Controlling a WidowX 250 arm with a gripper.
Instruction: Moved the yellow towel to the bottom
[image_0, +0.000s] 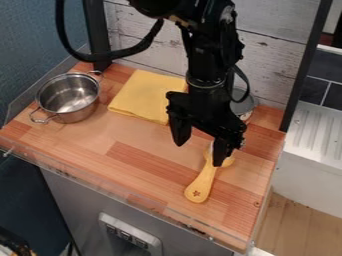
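The gripper (199, 151) hangs over the right middle of the wooden counter, its two fingers spread apart with nothing between them. Behind it and to its left, the yellow towel (145, 95) lies folded flat near the back of the counter. The arm covers part of the towel's right edge. A gap separates the left finger from the towel's lower right corner.
A metal pot (69, 97) with two handles stands at the back left, left of the towel. The yellow wooden spoon (202, 183) lies below the right finger. Behind the arm is a partly hidden round metal item (244, 106). A low clear rim runs along the front edge.
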